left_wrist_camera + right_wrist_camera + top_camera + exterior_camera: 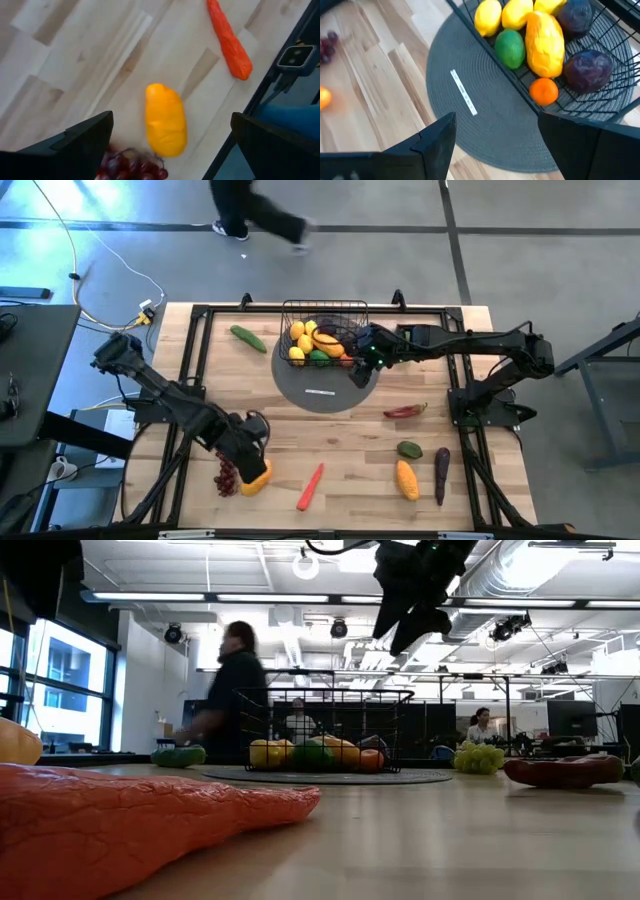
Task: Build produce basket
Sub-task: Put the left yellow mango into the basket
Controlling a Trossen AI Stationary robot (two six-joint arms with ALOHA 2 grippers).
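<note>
A pale wooden surface [340, 450] stands on a grey shop floor, where a person's legs pass beyond its far edge.

From above, the basket [322, 340] sits on a round grey mat [325, 392] at the far middle of the surface, already holding lemons, a mango and dark plums. The right end effector [360, 368] hovers just beside the basket, on its near right corner, fingers partly apart and empty. Well away from the basket, near the front left, the left end effector [248, 442] hangs over a mango [256, 478] and red grapes [227, 476]. A carrot [310, 486] lies just beyond them; a cucumber [248, 337] lies left of the basket, a chili [405, 411], another mango [407, 479] and an eggplant [441, 474] to its front right.

At surface height, the basket stands mid-distance with the right end effector high above it; people show in the room behind.

The left wrist view shows its fingers [80, 145] spread wide, holding nothing, with the mango between them and the grapes touching its end.

The right wrist view shows fingers [435, 142] over the mat, the basket's wire wall just beside.

Likely trouble: closing on the mango could snag the grapes alongside, dragging or dropping them; the right arm could clip the basket wall.
</note>
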